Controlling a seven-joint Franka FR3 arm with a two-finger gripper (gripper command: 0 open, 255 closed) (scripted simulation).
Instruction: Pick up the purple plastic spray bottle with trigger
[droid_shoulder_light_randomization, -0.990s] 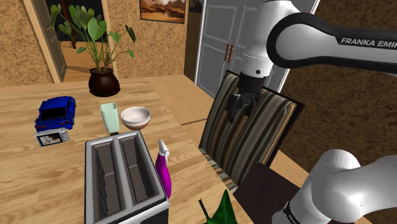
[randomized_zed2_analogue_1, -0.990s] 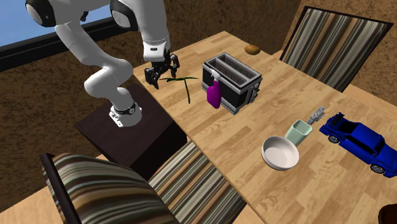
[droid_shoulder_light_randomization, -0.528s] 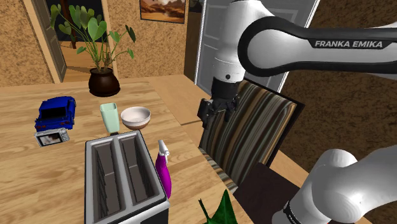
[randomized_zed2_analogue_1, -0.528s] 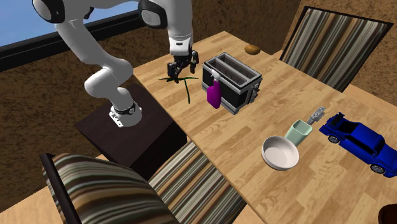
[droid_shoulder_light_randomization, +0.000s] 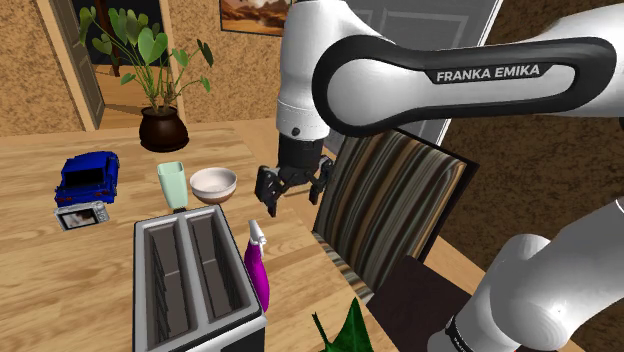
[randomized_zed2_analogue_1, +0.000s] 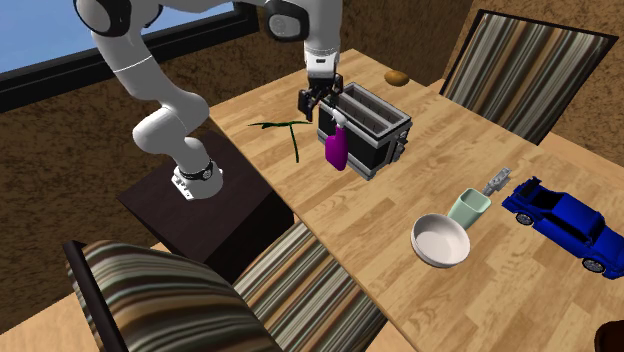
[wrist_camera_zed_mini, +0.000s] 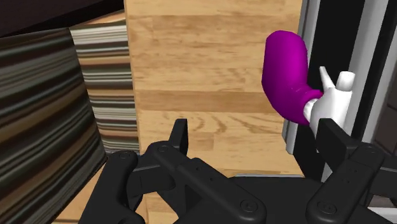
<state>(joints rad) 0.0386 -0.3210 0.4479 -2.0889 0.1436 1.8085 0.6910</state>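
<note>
The purple spray bottle (droid_shoulder_light_randomization: 259, 278) with a white trigger head stands upright on the wooden table (droid_shoulder_light_randomization: 60, 290), against the side of the toaster (droid_shoulder_light_randomization: 190, 280). My gripper (droid_shoulder_light_randomization: 294, 192) hangs open above it, slightly toward the shoulder view's right, with nothing between its fingers. In the second exterior view the gripper (randomized_zed2_analogue_1: 322, 100) hovers over the bottle (randomized_zed2_analogue_1: 336, 151) at the toaster's (randomized_zed2_analogue_1: 372, 128) near corner. From the wrist, the bottle (wrist_camera_zed_mini: 285, 79) lies beyond the gripper (wrist_camera_zed_mini: 254, 137), off toward one fingertip (wrist_camera_zed_mini: 331, 135) and beside the toaster's wall.
A white bowl (droid_shoulder_light_randomization: 213, 184), a pale green cup (droid_shoulder_light_randomization: 172, 185), a blue toy car (droid_shoulder_light_randomization: 88, 175) and a small camera (droid_shoulder_light_randomization: 82, 215) sit farther along the table. A striped chair (droid_shoulder_light_randomization: 395, 200) stands at the table's edge. A potted plant (droid_shoulder_light_randomization: 160, 125) is behind. Green leaves (droid_shoulder_light_randomization: 345, 330) lie near the stand.
The arm has swung from over the striped chair toward the shoulder view's left, arriving above the bottle by the toaster. The gripper stayed open. The bottle has not moved.
</note>
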